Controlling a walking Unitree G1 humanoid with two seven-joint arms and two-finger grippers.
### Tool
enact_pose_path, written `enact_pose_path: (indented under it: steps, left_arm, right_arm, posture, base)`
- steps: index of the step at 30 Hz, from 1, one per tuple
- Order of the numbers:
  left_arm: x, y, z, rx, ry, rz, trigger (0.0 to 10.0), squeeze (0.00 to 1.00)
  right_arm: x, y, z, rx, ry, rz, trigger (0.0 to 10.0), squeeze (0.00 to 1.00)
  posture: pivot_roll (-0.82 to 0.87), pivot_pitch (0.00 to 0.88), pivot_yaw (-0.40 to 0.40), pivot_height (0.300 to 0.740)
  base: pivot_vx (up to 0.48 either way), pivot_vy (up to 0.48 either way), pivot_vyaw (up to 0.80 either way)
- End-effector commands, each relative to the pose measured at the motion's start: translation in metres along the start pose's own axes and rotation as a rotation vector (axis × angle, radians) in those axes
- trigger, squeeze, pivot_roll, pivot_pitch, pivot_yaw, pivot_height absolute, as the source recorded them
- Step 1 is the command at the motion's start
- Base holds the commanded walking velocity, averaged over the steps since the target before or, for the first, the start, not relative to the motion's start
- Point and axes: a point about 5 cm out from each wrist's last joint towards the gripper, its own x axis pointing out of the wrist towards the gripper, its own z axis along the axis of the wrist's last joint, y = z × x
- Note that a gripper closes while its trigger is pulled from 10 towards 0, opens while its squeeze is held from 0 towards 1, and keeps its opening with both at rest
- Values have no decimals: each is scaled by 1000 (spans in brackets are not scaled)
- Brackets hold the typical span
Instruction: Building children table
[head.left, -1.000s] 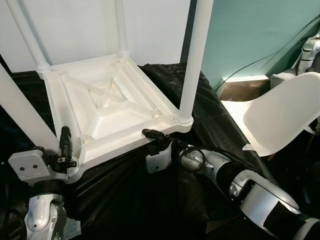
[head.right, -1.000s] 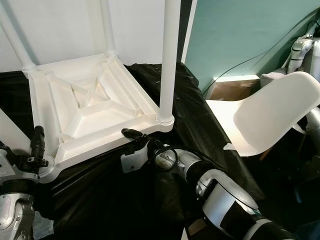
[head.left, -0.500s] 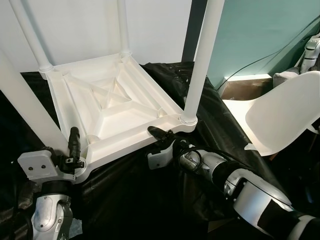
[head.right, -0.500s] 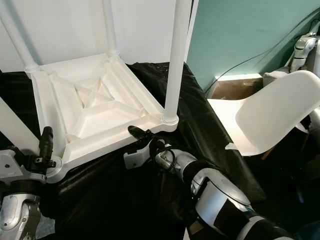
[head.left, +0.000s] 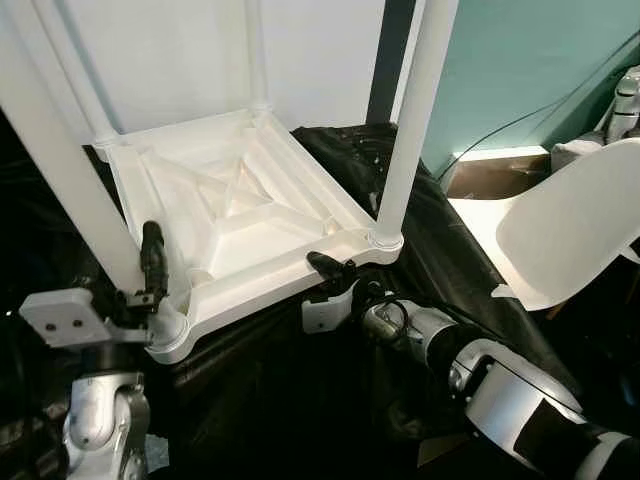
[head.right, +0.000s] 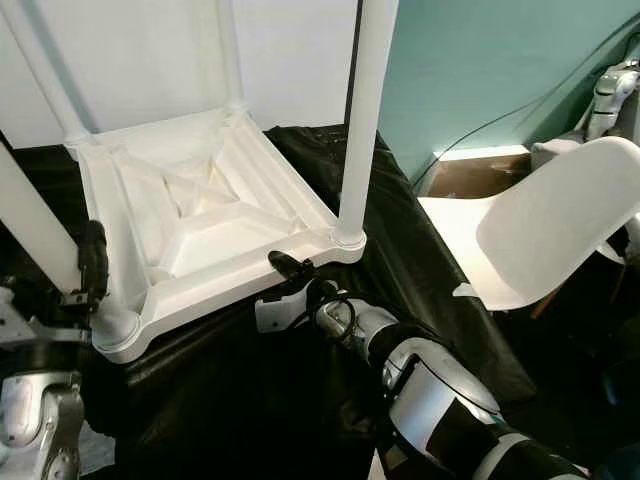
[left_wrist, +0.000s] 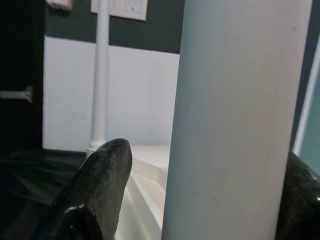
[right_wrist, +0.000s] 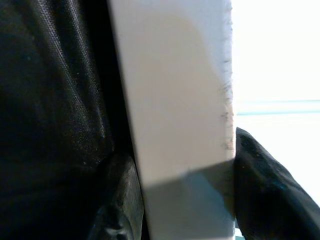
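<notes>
A white children's table (head.left: 240, 215) lies upside down on a black cloth, its legs pointing up. My left gripper (head.left: 145, 285) is open around the base of the near-left leg (head.left: 70, 170). In the left wrist view that leg (left_wrist: 235, 120) stands between the black fingers (left_wrist: 100, 185). My right gripper (head.left: 325, 270) is shut on the near rim of the tabletop, just left of the near-right leg (head.left: 415, 110). The right wrist view has the white rim (right_wrist: 175, 100) clamped between the fingers (right_wrist: 117, 195).
The black cloth (head.left: 260, 390) covers the surface under the table. A white chair shell (head.left: 570, 230) lies at the right, close to my right arm. A brown box (head.left: 490, 175) and a teal wall are behind it. Another robot's arm (head.left: 625, 105) stands at the far right.
The whole picture has shifted rightward as the camera moved. My left gripper and the near-left corner sit a little higher in view. My right grip is unchanged.
</notes>
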Motion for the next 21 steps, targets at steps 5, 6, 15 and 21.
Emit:
enact_pose_path:
  steps: [5, 6, 15, 21]
  left_arm:
    - [-25, 11, -4, -101, 65, -56, 10000, 0]
    - [-31, 15, -8, -117, 90, -37, 10000, 0]
    - [-42, 33, -25, -159, 118, 109, 10000, 0]
    - [-47, 58, -27, -193, 88, 250, 10000, 0]
  right_arm:
    - [-5, 1, -11, 79, 76, -15, 0, 0]
    - [-4, 0, -12, 88, 83, -21, 0, 0]
    - [-4, -1, -14, 137, 113, -42, 0, 0]
    - [-3, -6, -18, 161, 142, -69, 0, 0]
  posture:
    - [146, 0, -52, 740]
    - [147, 0, -52, 740]
    - [146, 0, -39, 740]
    - [139, 0, -25, 740]
  base:
    - [0, 0, 0]
    - [0, 0, 0]
    - [0, 0, 0]
    - [0, 0, 0]
